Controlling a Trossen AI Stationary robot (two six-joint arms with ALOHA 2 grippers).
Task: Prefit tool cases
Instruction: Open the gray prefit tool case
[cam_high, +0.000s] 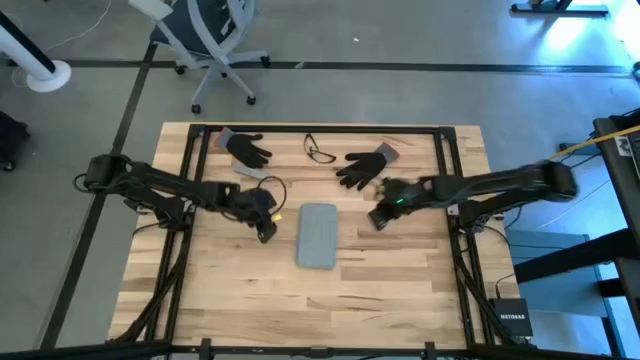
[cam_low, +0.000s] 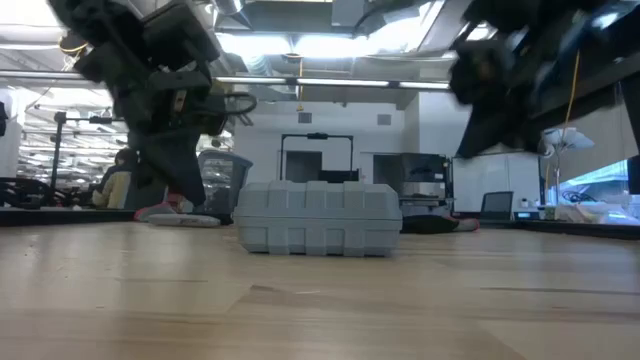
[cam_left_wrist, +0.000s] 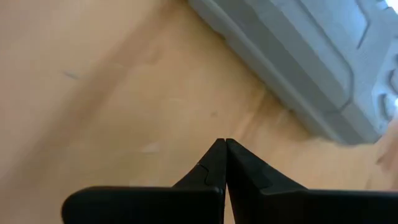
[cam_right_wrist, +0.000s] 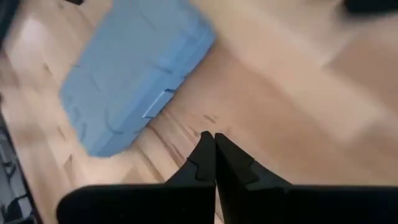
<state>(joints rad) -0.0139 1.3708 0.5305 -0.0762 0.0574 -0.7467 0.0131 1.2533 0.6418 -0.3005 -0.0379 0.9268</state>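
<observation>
Table: wooden top (cam_high: 400, 290), workshop floor and an office chair (cam_high: 215, 40) beyond it.
Case: grey-blue case (cam_high: 318, 235) lies flat and closed at mid-table, between the two arms.
Left gripper: left gripper (cam_high: 266, 229) pinched shut, empty, low and just beside the case.
Right gripper: right gripper (cam_high: 380, 218) pinched shut, empty, near the case's other side.
Extras: gloves (cam_high: 245, 148) and glasses (cam_high: 319, 150) at the far edge.
Progress: looks like the start; case unopened, nothing fitted, opening and filling all remain.
</observation>
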